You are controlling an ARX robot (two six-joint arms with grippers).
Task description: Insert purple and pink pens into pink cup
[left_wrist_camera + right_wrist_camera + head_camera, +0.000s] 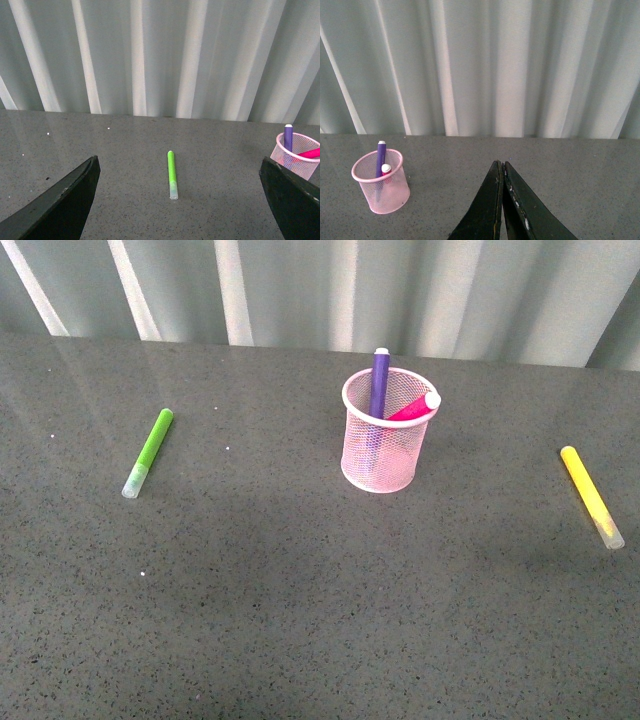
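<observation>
Front view shows the purple pen (379, 380) and pink pen (413, 408) standing inside the pink cup (380, 472) mid-table, between a green marker (149, 451) and yellow marker (590, 495), while the left gripper (180, 200) gapes wide and the right gripper (502, 172) is pressed together empty.

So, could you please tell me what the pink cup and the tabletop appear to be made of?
The light pink round mesh cup looks like painted wire mesh with a thick rolled rim: the purple pen shows through its wall. The dark grey speckled tabletop looks like polished stone or a laminate imitation: fine flecks and soft reflections near its far edge.
</observation>
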